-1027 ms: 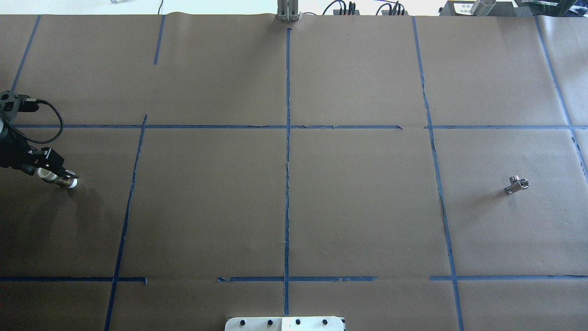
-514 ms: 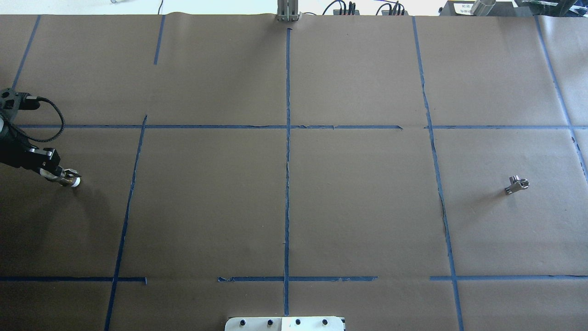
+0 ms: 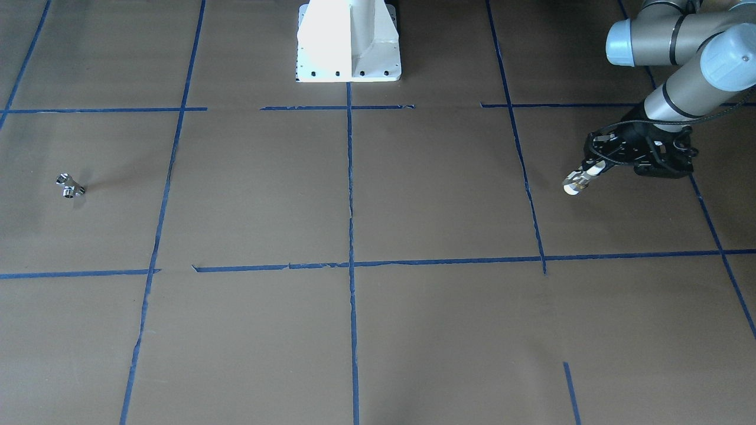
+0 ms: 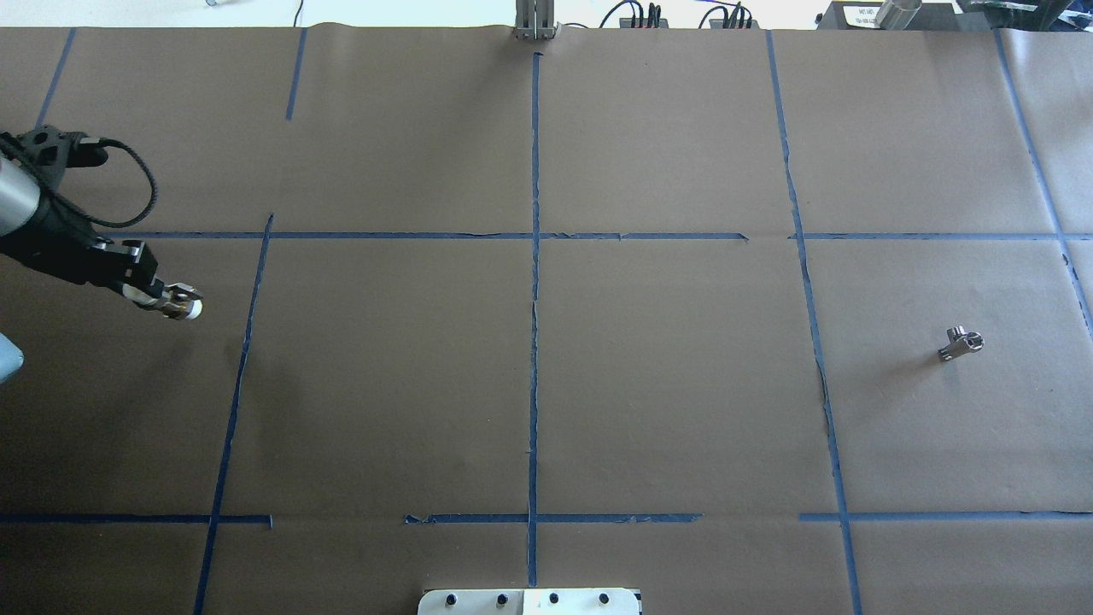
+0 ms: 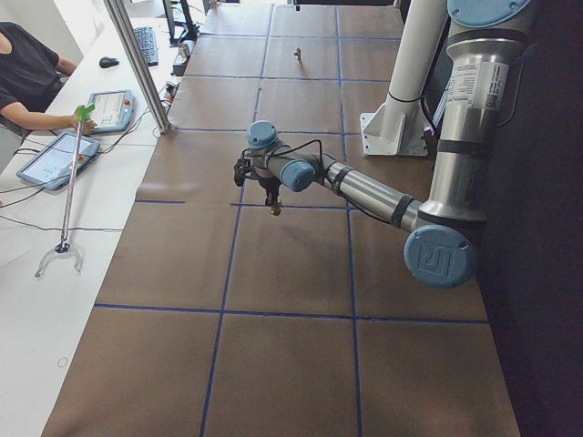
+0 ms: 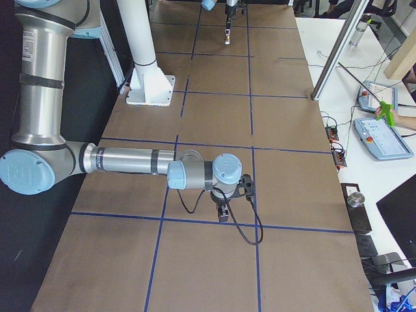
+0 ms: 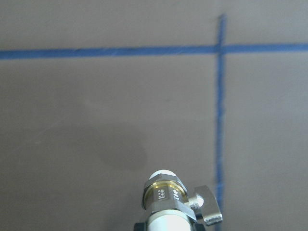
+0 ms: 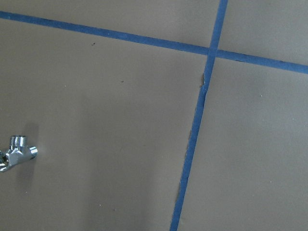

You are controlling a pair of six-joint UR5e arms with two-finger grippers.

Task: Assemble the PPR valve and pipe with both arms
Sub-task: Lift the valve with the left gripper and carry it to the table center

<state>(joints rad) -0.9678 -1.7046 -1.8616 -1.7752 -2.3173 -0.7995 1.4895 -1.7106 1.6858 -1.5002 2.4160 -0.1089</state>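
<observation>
My left gripper (image 4: pixel 173 301) is shut on the PPR valve (image 4: pixel 183 307), a white-and-brass cylinder with a grey side lever, and holds it above the table's left part. The valve also shows in the front-facing view (image 3: pixel 574 185) and the left wrist view (image 7: pixel 163 196). The pipe (image 4: pixel 961 343), a small chrome branched fitting, lies alone on the brown paper at the right. It also shows in the front-facing view (image 3: pixel 69 185) and at the left edge of the right wrist view (image 8: pixel 17 153). My right gripper (image 6: pixel 222 214) shows only in the exterior right view, so I cannot tell whether it is open or shut.
The white pedestal (image 3: pixel 348 41) stands at the robot's side of the table. Blue tape lines (image 4: pixel 534 342) divide the brown paper into squares. An operators' bench with tablets (image 5: pixel 55 159) and a metal post (image 5: pixel 137 64) runs along the far side.
My left gripper has moved to the right and toward the table's far side with the valve in it. The pipe has not moved.
</observation>
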